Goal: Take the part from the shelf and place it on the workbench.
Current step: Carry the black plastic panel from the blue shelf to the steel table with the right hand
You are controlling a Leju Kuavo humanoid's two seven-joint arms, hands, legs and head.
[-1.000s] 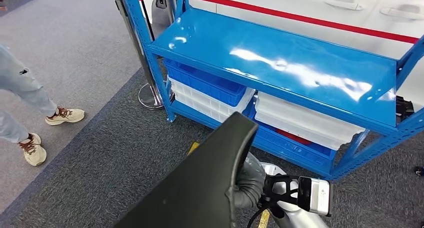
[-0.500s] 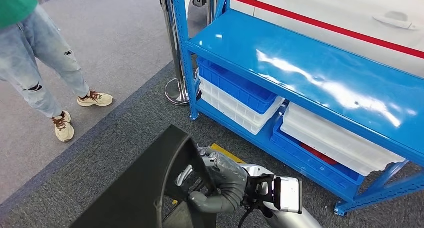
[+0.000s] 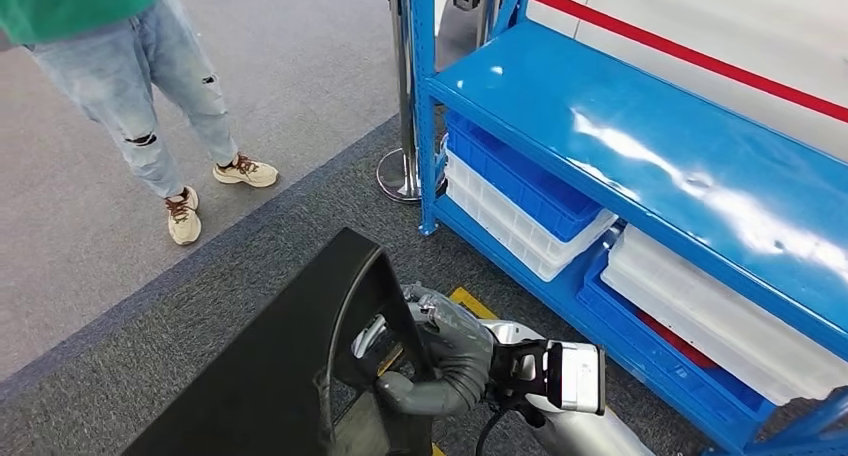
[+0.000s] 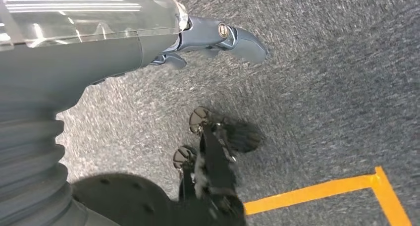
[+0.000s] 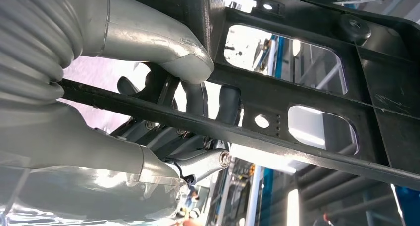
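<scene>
On the grey carpet (image 3: 250, 266) beside the blue shelf (image 3: 640, 146), a person (image 3: 150, 86) stood at left. At centre, the part (image 3: 290, 366), a large black panel, was off the shelf, the right hand (image 3: 440, 361) curled around its inner frame. The left hand (image 4: 218, 37) hung with fingers apart, holding nothing. Placing it on the workbench remained, by my judgement. White and blue bins (image 3: 530, 201) sat under the glossy shelf board.
</scene>
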